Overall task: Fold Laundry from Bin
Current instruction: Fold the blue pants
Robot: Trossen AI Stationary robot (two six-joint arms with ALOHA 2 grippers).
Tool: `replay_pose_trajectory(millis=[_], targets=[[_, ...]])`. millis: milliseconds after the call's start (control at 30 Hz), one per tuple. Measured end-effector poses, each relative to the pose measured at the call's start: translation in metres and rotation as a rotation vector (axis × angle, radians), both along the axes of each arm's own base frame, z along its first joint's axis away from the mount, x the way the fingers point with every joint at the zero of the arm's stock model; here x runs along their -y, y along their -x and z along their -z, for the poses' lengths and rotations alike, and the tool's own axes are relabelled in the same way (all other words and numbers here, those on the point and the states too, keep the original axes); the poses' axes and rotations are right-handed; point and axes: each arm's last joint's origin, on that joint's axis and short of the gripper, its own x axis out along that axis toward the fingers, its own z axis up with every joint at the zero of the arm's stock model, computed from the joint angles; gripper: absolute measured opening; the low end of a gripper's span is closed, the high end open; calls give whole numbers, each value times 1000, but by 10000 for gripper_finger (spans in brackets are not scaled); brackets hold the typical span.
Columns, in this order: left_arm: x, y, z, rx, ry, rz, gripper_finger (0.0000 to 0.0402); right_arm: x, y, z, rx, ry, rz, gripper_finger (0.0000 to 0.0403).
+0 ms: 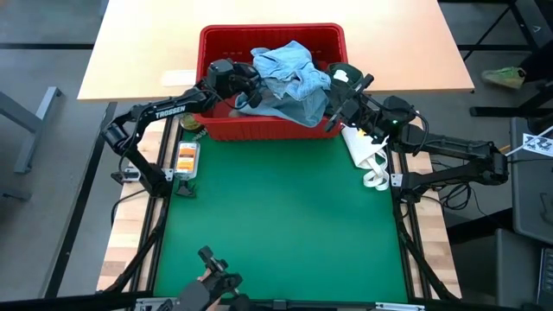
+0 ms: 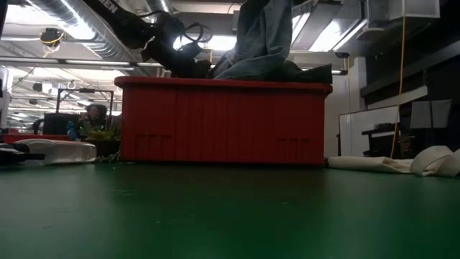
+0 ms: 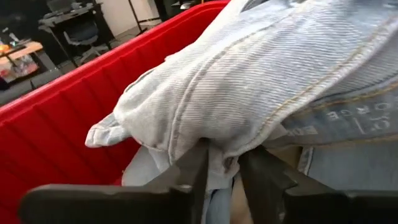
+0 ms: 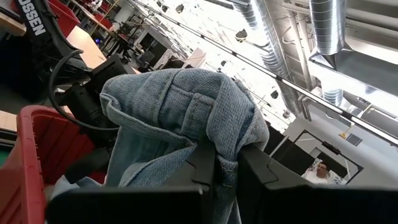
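The red bin stands at the far middle of the green mat. A light blue denim garment rises in a bunched heap out of the bin, while its lower folds rest inside. My left gripper is at the heap's left side and my right gripper at its right, each shut on the denim. A dark garment lies at the bin's right side. My left gripper pinches a seamed fold of the denim between its two fingers. It comes from the bin's left side, slanting a little down. The cloth bulges over the fingers and runs on past them. How many layers it has does not show. My right gripper pinches a bunched fold of the denim between its two fingers. It comes from the bin's right side, slanting a little up. The cloth humps slack above the fingers and hangs down toward the bin.
A white floppy thing lies on the mat's right edge near the right arm. An orange and white object sits left of the mat. A wooden tabletop lies behind the bin. Open green mat stretches in front. A person shows far off.
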Motion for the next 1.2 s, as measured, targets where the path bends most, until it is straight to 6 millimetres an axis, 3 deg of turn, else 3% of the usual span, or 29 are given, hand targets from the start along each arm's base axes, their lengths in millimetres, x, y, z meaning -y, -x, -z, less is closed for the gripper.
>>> replay_pose_trajectory(millis=[133,300,500,733,1200], targets=[[1,-1,-7,47,-34,20,9,-2,-1,-1,38,-24,-92,32],[15,5,-38,144,-130,48,3,-7,-3,-4,89,-59,-282,32],[44,30,-86,240,-223,87,2,-10,-13,0,123,-120,-453,32],[75,57,-118,283,-262,133,1,-27,-40,2,173,-115,-617,32],[135,112,-171,445,-440,255,0,-80,-100,-35,220,-93,-840,32]])
